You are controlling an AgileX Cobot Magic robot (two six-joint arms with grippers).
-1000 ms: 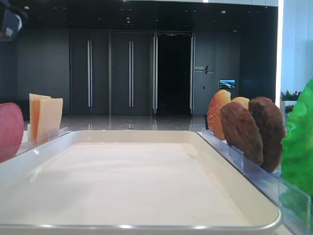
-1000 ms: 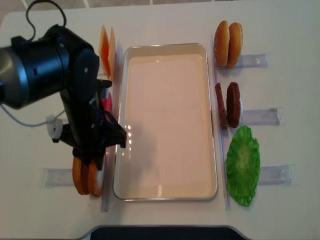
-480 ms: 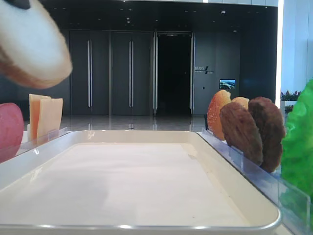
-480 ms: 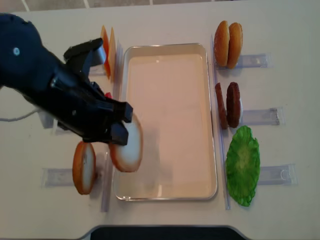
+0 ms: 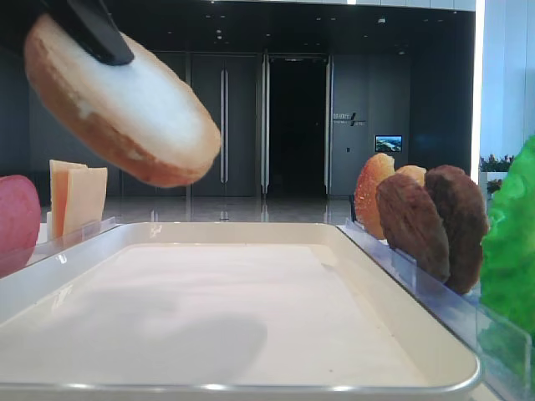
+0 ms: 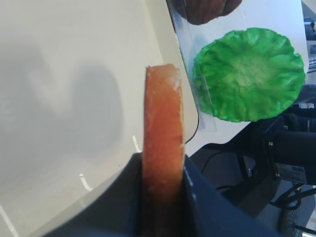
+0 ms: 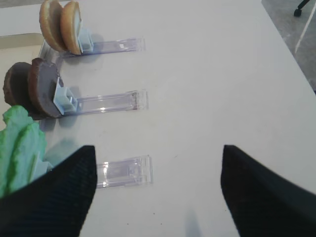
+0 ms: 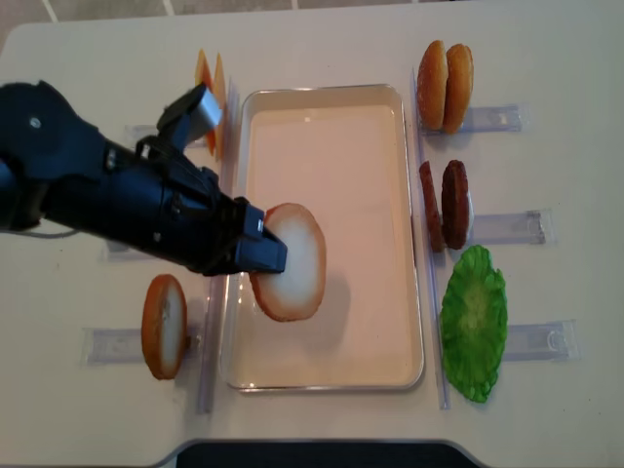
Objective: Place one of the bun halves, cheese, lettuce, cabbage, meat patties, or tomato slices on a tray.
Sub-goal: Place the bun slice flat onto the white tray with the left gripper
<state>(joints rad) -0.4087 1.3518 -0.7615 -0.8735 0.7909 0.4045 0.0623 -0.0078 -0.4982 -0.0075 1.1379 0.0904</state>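
Observation:
My left gripper (image 8: pixel 261 255) is shut on a bun half (image 8: pixel 292 261), pale flat face up and tilted, hanging above the cream-white tray (image 8: pixel 331 156) near its left-middle. In the left wrist view the bun half's orange edge (image 6: pixel 163 123) stands clamped between both jaws of the left gripper (image 6: pixel 162 197), over the tray's near corner (image 6: pixel 74 74). From the low view the bun half (image 5: pixel 125 109) floats above the tray (image 5: pixel 251 309) and casts a shadow on it. My right gripper (image 7: pixel 158 192) is open over bare table, nothing between its fingers.
One bun half (image 8: pixel 163 325) stays in the left rack. Cheese (image 8: pixel 210 97) stands at the back left, a tomato slice (image 5: pixel 17 221) beside it. Right of the tray stand two bun halves (image 8: pixel 445 73), meat patties (image 8: pixel 446 205) and lettuce (image 8: pixel 474 322) in clear racks (image 7: pixel 108 101).
The left gripper lifted one bun half out of the left rack and carried it right, from the tray's left rim to above the tray. The right gripper shows only now.

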